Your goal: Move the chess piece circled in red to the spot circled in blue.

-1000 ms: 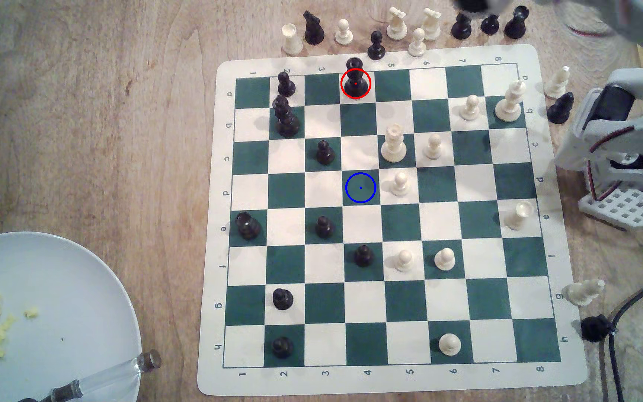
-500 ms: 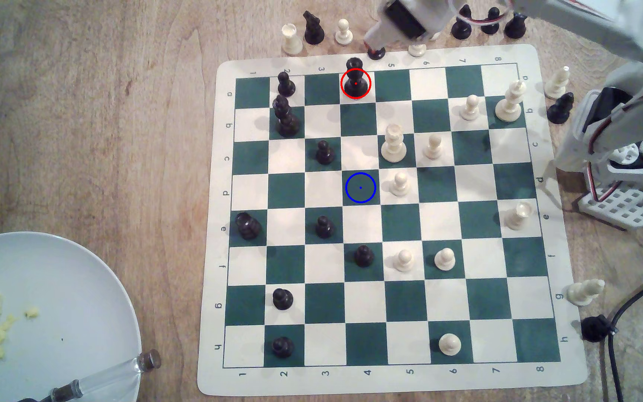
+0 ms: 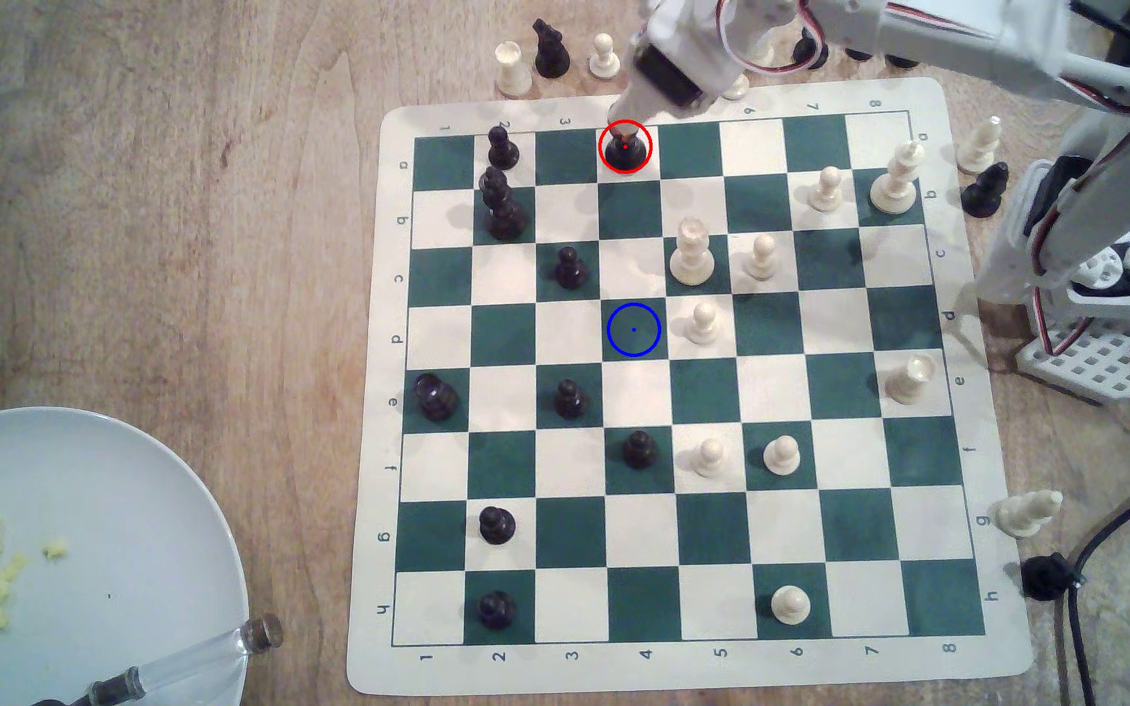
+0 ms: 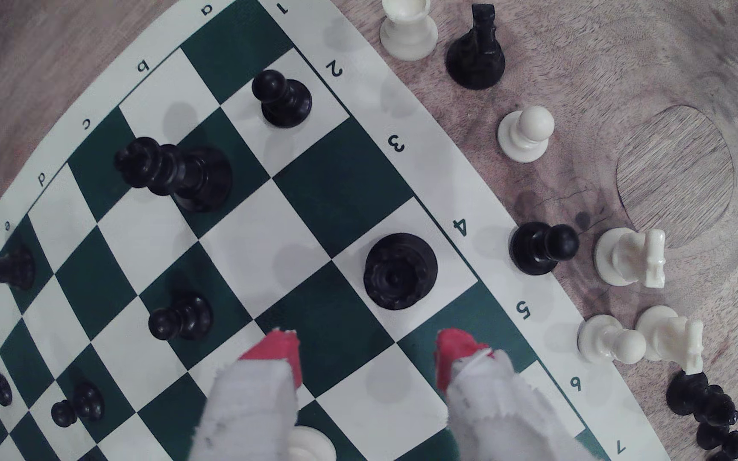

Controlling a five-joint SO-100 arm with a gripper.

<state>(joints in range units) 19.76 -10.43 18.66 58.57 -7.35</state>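
Note:
The black rook (image 3: pixel 625 155) stands on the red-circled cream square in the board's far row; its notched ring top is hidden from the exterior view by my gripper (image 3: pixel 623 121). In the wrist view the rook (image 4: pixel 400 270) appears from above, upright, a little beyond my gripper (image 4: pixel 365 350). The red-tipped fingers (image 4: pixel 276 350) are spread wide, open, with bare board between them. The blue-circled dark green square (image 3: pixel 633 329) lies three rows nearer in the same column and has nothing on it.
A black pawn (image 3: pixel 502 146) and a tall black piece (image 3: pixel 501 203) stand to the exterior view's left of the rook. A white pawn (image 3: pixel 703 322) sits beside the blue square, and a tall white piece (image 3: pixel 691 251) diagonally beyond it. Captured pieces (image 3: pixel 552 47) line the far edge. A plate (image 3: pixel 107 509) lies at lower left.
The arm has come mostly down, with little sideways movement, bringing the gripper from higher up to close by the rook. No piece has moved.

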